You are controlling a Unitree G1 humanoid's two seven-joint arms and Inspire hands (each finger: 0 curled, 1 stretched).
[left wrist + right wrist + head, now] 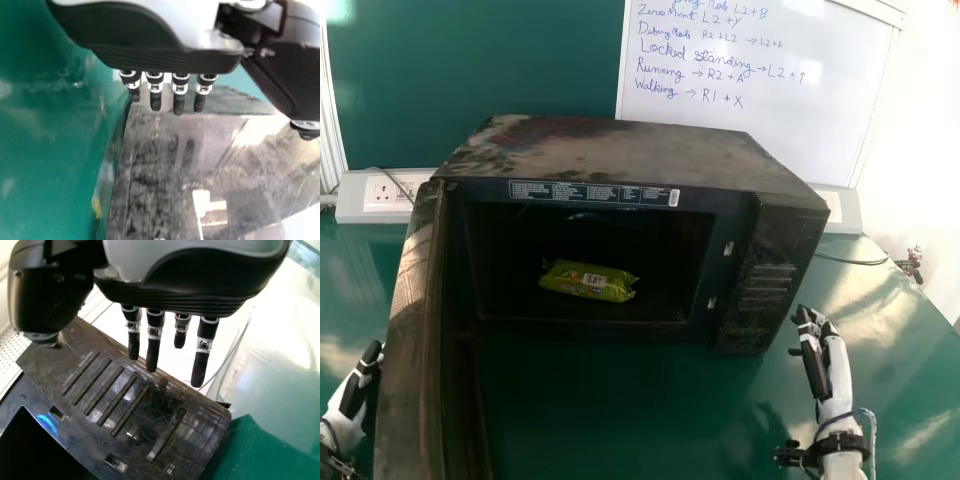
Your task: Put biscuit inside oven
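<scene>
A shiny green, oblong plastic-wrapped biscuit packet (560,281) with a whitish label is lying inside a black, box-shaped microwave oven (620,150), center frame, as the left hand (358,388), lower left, and right hand (834,375), lower right, are extending uncurled fingers.

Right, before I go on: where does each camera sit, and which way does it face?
Head view: on the head, looking forward and down at the oven and biscuit packet; shows the left hand and right hand.
Left wrist view: at the left wrist, looking past that hand at the oven's open door.
Right wrist view: at the right wrist, looking past that hand at the control panel.
Shared: head and right wrist views both show the control panel.
</scene>
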